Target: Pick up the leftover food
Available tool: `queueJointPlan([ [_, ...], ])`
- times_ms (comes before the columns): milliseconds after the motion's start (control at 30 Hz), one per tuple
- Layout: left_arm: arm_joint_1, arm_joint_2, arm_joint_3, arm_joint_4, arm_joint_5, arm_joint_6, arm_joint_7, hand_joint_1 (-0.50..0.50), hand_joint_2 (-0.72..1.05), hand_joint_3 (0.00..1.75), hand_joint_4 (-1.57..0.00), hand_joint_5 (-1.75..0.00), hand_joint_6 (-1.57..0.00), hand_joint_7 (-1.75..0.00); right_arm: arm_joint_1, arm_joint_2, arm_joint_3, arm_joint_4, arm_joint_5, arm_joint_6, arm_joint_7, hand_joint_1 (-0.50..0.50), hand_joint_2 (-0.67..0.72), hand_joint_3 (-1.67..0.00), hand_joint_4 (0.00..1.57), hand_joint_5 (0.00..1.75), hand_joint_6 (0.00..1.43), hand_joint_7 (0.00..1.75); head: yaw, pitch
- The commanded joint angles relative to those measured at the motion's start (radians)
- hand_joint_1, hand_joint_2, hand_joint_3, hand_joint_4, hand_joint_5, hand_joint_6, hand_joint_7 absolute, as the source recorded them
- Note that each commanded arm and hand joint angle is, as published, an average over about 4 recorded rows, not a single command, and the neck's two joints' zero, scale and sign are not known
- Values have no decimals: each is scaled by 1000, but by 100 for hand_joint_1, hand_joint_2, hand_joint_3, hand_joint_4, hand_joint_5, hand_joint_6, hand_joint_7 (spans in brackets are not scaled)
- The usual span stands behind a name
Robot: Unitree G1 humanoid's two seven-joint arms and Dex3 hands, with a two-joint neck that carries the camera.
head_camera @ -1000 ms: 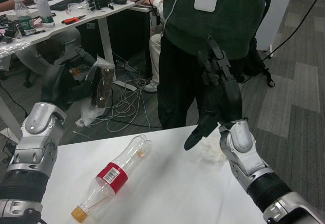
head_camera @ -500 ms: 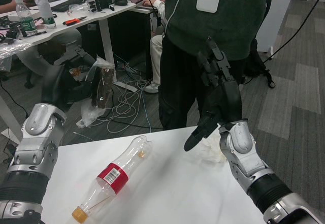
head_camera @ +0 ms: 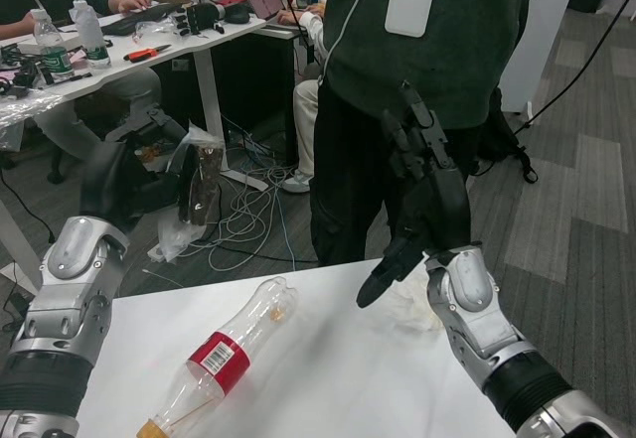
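right hand: raised above the counter's far edge, fingers up and apart, thumb hanging down toward the counter; holds nothing.
right forearm: silver, rises from bottom right, wrist over the counter's right side.
left hand: up past the counter's left far corner, over the floor; dark against dark clutter, so can't tell how its fingers lie or whether it holds anything.
left forearm: silver, upright at the left edge, cut off at the bottom.
food: pale crumpled lump on the counter near the far right edge, just beside the right wrist, under the thumb; partly hidden by the wrist, not touched as far as visible.
bottle: clear plastic, red label, lies on its side mid-left of the counter, cap end cut off at the bottom.
person: stands just behind the counter, dark top, white badge; head out of view.
hard to read: exact kind of food.
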Motion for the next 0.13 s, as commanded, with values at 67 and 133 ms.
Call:
queueJointPlan([
  [67, 15, 10, 3, -17, -13, -11, 7, -50, 60, 122, -157, -175, -115, -161, -6, 6, 0, -14, -2, 1, -1, -42, 66, 0, 0, 0, 0, 0, -2, -5],
  [133, 16, 10, 3, -18, -14, -11, 7, -50, 60, 122, -157, -175, -115, -161, -5, 7, 0, -14, -2, 1, -1, -42, 66, 0, 0, 0, 0, 0, -2, -6],
])
